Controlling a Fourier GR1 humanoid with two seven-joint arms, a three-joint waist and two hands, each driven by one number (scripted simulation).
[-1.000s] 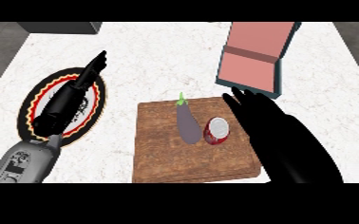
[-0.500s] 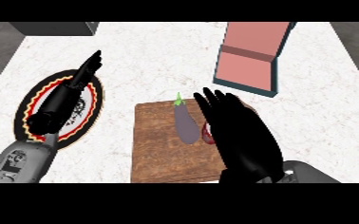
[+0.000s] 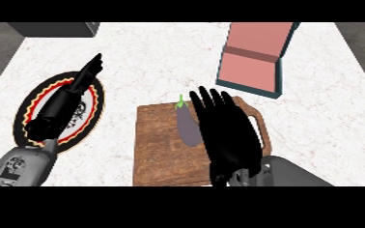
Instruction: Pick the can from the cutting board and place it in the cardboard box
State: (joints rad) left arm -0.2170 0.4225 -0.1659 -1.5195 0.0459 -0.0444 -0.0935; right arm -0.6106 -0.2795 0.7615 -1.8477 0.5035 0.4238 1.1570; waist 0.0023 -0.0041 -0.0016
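My right hand (image 3: 227, 135) lies flat over the right half of the wooden cutting board (image 3: 160, 159), fingers straight and pointing away from me. The can is hidden beneath it. A purple eggplant (image 3: 188, 125) with a green stem lies on the board just left of the hand. The cardboard box (image 3: 253, 60), pink inside with a dark teal rim, stands open at the back right, beyond the board. My left hand (image 3: 71, 94) rests open over the plate (image 3: 27, 121) at the left, fingers straight.
The plate has a black rim with a red and yellow ring. White marble counter (image 3: 157, 63) stretches between the plate, the board and the box. A dark grey object (image 3: 53, 28) sits at the back left corner.
My right hand has swung left from beside the board to over it and now covers the can. The view has shifted slightly. The left hand has stayed over the plate.
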